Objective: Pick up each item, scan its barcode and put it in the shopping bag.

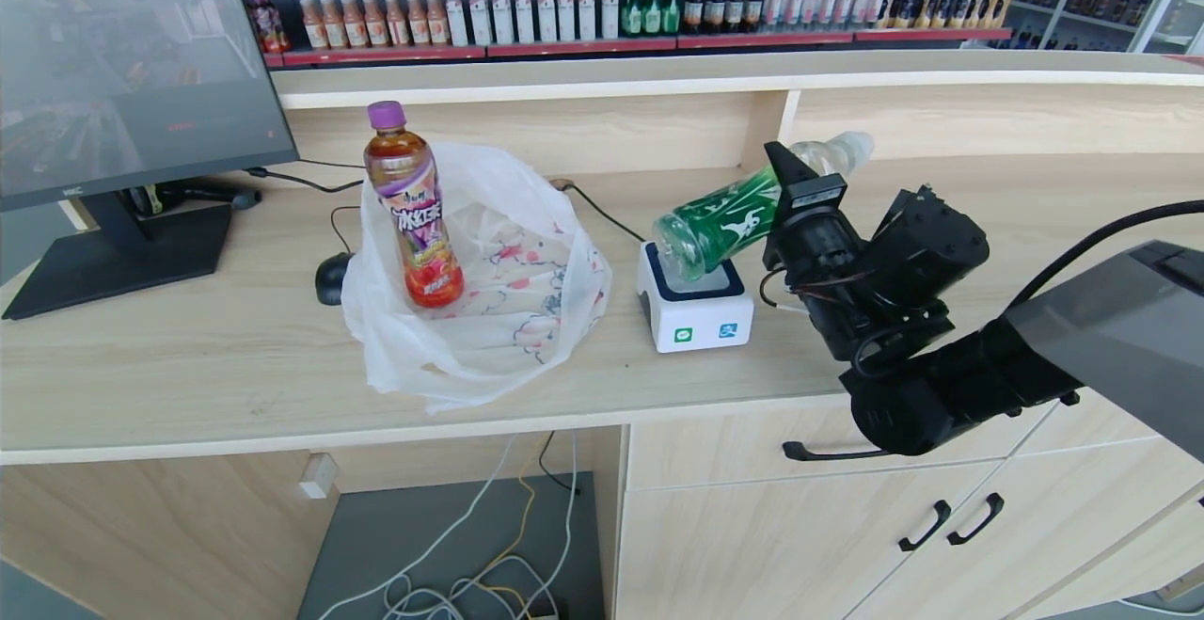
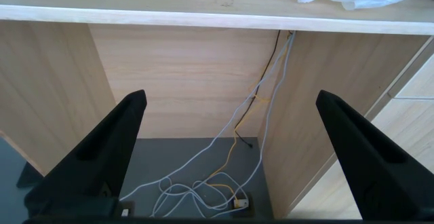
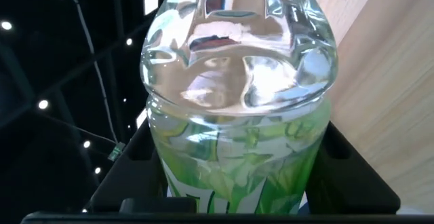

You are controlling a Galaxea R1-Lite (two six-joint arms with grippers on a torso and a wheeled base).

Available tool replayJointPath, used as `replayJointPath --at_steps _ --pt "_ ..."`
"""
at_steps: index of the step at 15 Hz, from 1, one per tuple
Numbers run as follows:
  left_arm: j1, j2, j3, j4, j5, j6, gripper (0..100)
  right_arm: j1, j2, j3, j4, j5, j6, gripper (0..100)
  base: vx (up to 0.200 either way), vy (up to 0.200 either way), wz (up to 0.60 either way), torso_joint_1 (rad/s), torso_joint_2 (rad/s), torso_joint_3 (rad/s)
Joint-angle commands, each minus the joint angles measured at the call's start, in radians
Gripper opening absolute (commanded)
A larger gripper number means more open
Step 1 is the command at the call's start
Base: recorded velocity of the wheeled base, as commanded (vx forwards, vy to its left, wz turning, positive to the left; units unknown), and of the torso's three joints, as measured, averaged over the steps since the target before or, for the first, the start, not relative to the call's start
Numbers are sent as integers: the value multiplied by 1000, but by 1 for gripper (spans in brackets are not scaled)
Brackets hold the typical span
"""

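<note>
My right end effector (image 1: pixel 800 189) is clamped on the green bottle (image 1: pixel 724 220), tilted base-down just over the scanner (image 1: pixel 694 311), so I judge scan underway, bagging left; tea bottle (image 1: pixel 414 215) stands in the bag (image 1: pixel 536 300) on the desk (image 1: pixel 188 366), looks done; left end effector (image 2: pixel 230 96) hangs wide open, empty.

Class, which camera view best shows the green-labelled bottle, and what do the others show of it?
The head view: the green-labelled bottle shows end to end, tilted in the right gripper above the white scanner. The right wrist view gives a close-up of its clear end and part of its label.
</note>
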Motion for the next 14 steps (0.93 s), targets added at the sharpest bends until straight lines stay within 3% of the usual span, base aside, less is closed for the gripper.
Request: replayJointPath --at_steps 1,5,10,14 --pt "1 0 0 0 1 0 100 3 -2 -12 -7 0 -7 0 0 0 0 0 0 0" --pt "1 0 0 0 1 0 100 23 -58 -21 -7 0 -84 0 0 0 0 0 0 0" --pt "1 0 0 0 1 0 100 72 -203 41 -9 0 -335 0 0 0 0 0 0 0" --pt "1 0 0 0 1 0 100 201 -316 110 -6 14 -578 0 0 0 0 0 0 0"
